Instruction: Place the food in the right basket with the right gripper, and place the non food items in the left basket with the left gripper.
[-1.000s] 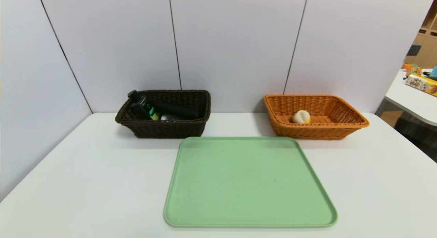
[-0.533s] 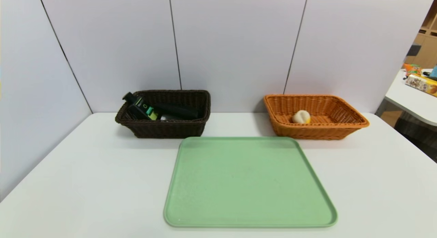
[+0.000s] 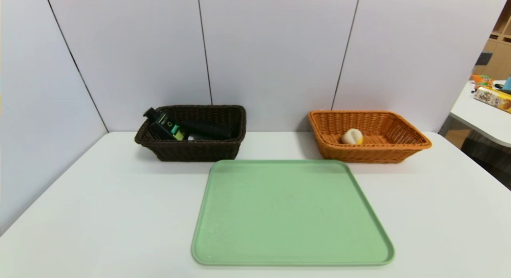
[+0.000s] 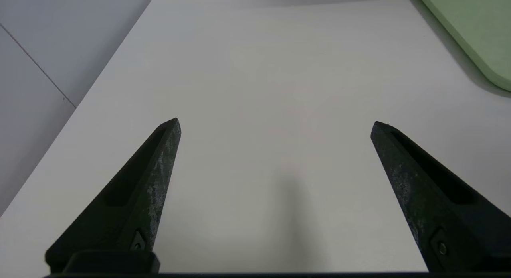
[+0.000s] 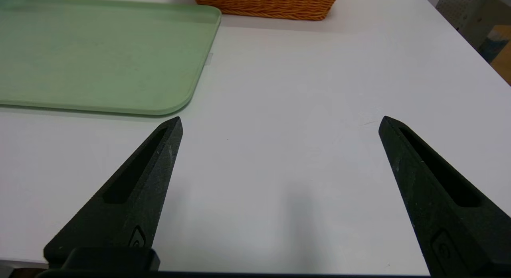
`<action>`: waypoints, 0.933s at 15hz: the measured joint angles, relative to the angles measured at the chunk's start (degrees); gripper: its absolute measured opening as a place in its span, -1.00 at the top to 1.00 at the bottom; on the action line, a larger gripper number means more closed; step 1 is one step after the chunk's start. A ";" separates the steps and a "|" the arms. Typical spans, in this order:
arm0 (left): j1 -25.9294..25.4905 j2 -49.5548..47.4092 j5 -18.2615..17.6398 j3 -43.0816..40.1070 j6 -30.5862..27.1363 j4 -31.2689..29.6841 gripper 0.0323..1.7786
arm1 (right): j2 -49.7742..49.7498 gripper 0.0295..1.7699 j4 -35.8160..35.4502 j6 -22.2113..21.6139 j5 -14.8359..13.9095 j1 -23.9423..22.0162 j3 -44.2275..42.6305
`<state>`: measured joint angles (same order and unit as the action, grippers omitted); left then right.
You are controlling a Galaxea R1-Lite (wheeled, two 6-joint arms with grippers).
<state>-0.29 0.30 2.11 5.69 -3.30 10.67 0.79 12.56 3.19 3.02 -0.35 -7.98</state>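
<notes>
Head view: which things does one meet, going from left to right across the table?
dark brown basket holding the green bottle and black block → green tray → orange basket holding the bun

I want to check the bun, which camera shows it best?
The head view: the bun sits in plain sight inside the orange basket. The right wrist view shows only that basket's outer wall; the left wrist view shows neither.
</notes>
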 joint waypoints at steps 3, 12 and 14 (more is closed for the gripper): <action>0.02 -0.28 -1.45 -1.10 0.48 -0.50 -0.90 | -0.68 -0.92 -5.18 0.60 -0.39 0.02 3.24; 0.02 -0.35 -2.44 -3.88 -0.66 -6.31 -0.90 | -0.84 -0.92 -11.68 6.56 0.09 0.06 7.30; -0.01 -0.38 -2.21 -4.29 -0.91 -7.17 -0.90 | -0.84 -0.92 -11.72 6.12 -0.13 0.06 7.35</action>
<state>-0.30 -0.07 -0.10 1.40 -4.22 3.50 -0.05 0.84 9.31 2.89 -0.29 -0.63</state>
